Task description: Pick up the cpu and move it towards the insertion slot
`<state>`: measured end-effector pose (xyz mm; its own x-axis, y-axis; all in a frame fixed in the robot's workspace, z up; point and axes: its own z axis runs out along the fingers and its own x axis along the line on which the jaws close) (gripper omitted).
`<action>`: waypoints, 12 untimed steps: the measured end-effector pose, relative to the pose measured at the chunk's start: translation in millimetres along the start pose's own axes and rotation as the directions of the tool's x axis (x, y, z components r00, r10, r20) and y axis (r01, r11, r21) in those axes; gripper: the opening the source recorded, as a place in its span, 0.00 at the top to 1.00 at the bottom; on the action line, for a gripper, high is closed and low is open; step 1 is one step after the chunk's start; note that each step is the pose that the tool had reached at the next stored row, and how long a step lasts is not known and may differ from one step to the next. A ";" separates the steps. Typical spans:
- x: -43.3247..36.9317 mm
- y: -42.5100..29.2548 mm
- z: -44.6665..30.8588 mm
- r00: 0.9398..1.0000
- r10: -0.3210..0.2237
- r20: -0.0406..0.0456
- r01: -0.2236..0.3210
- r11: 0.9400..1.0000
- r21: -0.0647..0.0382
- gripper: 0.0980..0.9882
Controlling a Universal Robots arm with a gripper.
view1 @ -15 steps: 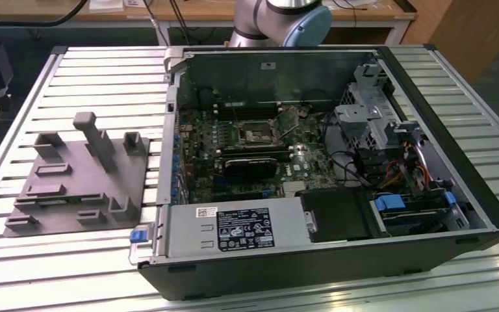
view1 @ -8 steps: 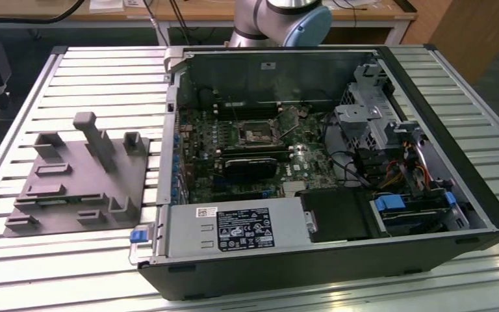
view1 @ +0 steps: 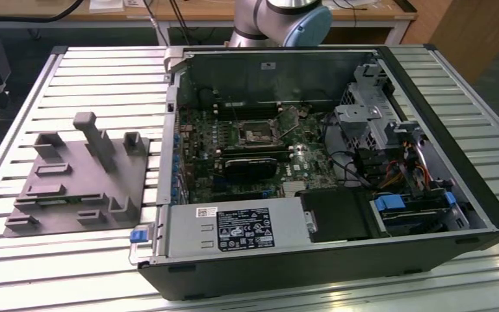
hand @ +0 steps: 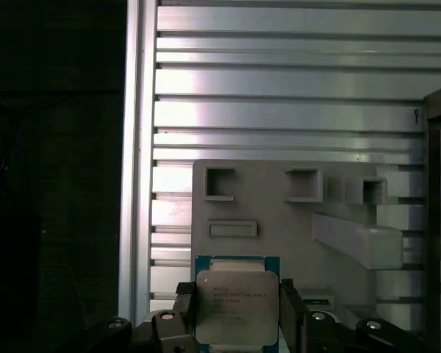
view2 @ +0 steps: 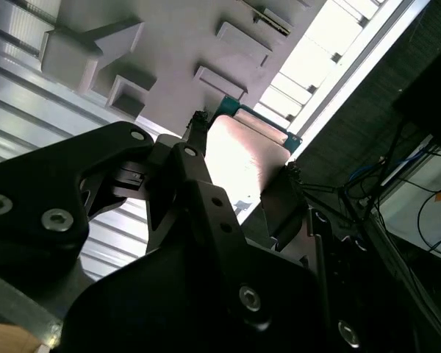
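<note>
Cpu (hand: 237,307): pinched by two opposite edges betw. the fingers (hand: 184,312) of the gripper (hand: 237,327), held over the grey fixture block (view1: 80,175), which sits at the exterior view's left on the slatted table (view1: 24,260). Insertion slot (view1: 256,135): on the motherboard inside the pc case (view1: 336,266), to the exterior view's right, well apart. Chip prob. light, stiff, fragile on its underside; edges are the safest hold.

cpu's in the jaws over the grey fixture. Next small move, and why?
Likely a short lift further up, before the carry toward the exterior view's right. The gripper has its jaws shut on the cpu over the grey fixture, and the insertion slot lies inside the open case, off to that side.
</note>
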<state>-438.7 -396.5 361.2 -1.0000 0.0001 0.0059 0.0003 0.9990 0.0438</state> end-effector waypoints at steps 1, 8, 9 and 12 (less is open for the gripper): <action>0.0 0.0 -0.1 1.000 0.000 0.000 0.000 1.000 0.000 0.50; 0.0 0.1 -2.5 1.000 0.000 0.000 0.000 1.000 0.000 0.50; 0.0 0.2 -3.6 1.000 0.000 0.000 0.000 1.000 0.000 0.50; 0.0 0.4 -8.3 1.000 0.000 0.000 0.000 1.000 0.000 0.50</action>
<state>-438.7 -396.5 369.5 -1.0000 0.0000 0.0059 0.0003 0.9990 0.0438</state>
